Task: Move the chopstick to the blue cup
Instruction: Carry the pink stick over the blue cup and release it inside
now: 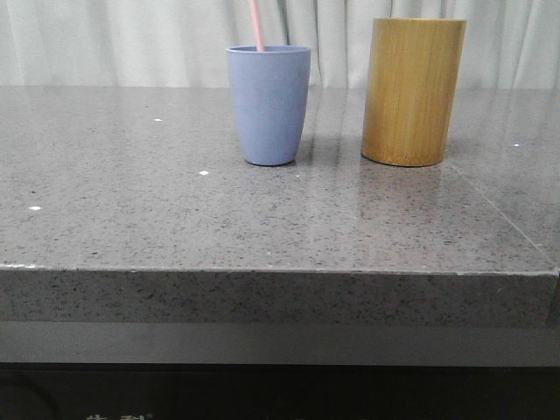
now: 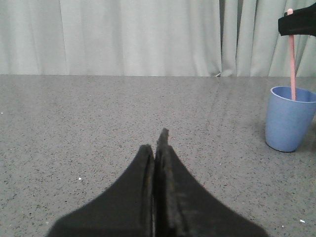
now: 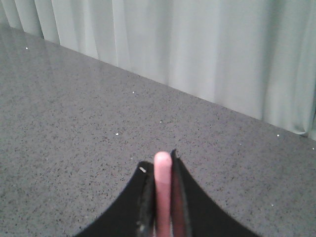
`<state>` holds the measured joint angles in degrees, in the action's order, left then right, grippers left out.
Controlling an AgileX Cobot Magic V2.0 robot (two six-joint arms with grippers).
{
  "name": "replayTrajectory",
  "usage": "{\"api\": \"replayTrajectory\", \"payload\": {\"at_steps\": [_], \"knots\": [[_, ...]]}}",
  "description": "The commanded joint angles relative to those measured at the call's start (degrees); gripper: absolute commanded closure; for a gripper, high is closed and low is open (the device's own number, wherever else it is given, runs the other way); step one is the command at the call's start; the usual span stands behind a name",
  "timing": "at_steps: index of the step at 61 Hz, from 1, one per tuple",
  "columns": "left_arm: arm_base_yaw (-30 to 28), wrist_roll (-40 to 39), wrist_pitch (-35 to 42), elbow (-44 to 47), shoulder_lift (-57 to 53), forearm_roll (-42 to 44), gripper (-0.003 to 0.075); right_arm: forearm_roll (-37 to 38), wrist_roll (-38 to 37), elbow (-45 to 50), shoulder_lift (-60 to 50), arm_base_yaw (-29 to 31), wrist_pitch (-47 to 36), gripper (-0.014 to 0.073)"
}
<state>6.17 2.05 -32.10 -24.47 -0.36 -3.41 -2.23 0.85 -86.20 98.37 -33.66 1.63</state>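
Observation:
The blue cup (image 1: 269, 105) stands upright at the middle back of the table. A pale pink chopstick (image 1: 257, 24) rises from it, its top cut off by the front view's edge. In the left wrist view the cup (image 2: 289, 118) holds the chopstick (image 2: 292, 64), and my right gripper (image 2: 298, 22) grips its top end above the cup. The right wrist view shows the chopstick (image 3: 162, 197) clamped between the right gripper's (image 3: 159, 160) fingers. My left gripper (image 2: 158, 138) is shut and empty, low over the table, to the left of the cup.
A taller tan bamboo holder (image 1: 412, 92) stands just right of the blue cup. The grey speckled table (image 1: 131, 219) has its front edge near the camera. Pale curtains hang behind the table.

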Motion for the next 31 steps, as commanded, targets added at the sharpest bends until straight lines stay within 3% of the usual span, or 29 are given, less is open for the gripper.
{"api": "replayTrajectory", "payload": {"at_steps": [1, 17, 31], "knots": [[-0.02, -0.43, 4.63, -1.22, -0.57, -0.51, 0.0739, 0.1, 0.37, -0.38, -2.78, 0.15, -3.97, 0.0491], [-0.02, -0.43, 4.63, -1.22, -0.57, -0.51, 0.0739, 0.1, 0.37, 0.15, -2.78, 0.15, -4.21, 0.0267], [-0.02, -0.43, 4.63, -1.22, -0.57, -0.51, 0.0739, 0.15, 0.37, 0.15, -3.72, 0.21, -4.21, 0.0221]]}}
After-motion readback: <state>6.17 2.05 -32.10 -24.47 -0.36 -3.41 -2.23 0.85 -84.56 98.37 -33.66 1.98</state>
